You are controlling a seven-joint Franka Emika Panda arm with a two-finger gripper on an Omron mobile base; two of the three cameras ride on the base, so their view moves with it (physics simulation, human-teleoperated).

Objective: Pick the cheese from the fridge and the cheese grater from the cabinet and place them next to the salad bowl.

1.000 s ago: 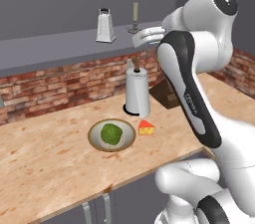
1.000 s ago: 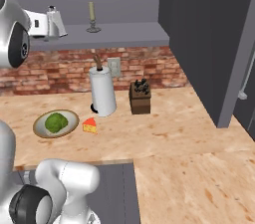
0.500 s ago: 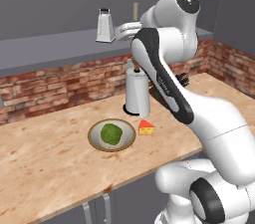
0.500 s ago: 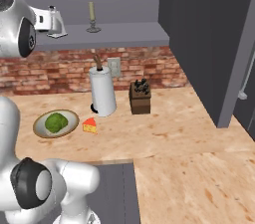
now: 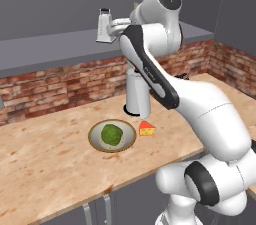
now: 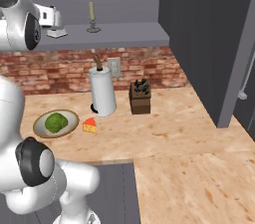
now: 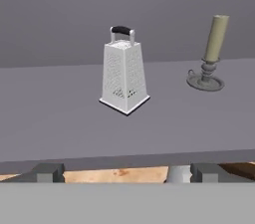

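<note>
Silvery and perforated, the grater point(image 7: 124, 78) stands upright on the cabinet point(image 7: 60, 118) shelf, straight ahead of the gripper point(image 7: 127, 172) in the hand view, with a bare stretch of shelf between them. The gripper is open wide and holds nothing; its two tips sit level with the shelf's front edge, well short of the grater. A candle point(image 7: 213, 51) in its metal holder stands on the same shelf, off to one side of the grater and apart from it.

Down on the worktop point(image 5: 45, 164), the cheese point(image 5: 147, 128) already lies just beside the bowl point(image 5: 112, 136), so the grater looks like the remaining item.

Risks from here, as I judge them: the grater is tall and tapered, so fingers closing high on the slanted sides could slip upward. A reach that meets it off-centre could tip it or push it back against the rear panel. Coming in too low might catch the shelf lip. On the way down, the white cylinder point(image 5: 137, 94) stands near the bowl and could be knocked.
</note>
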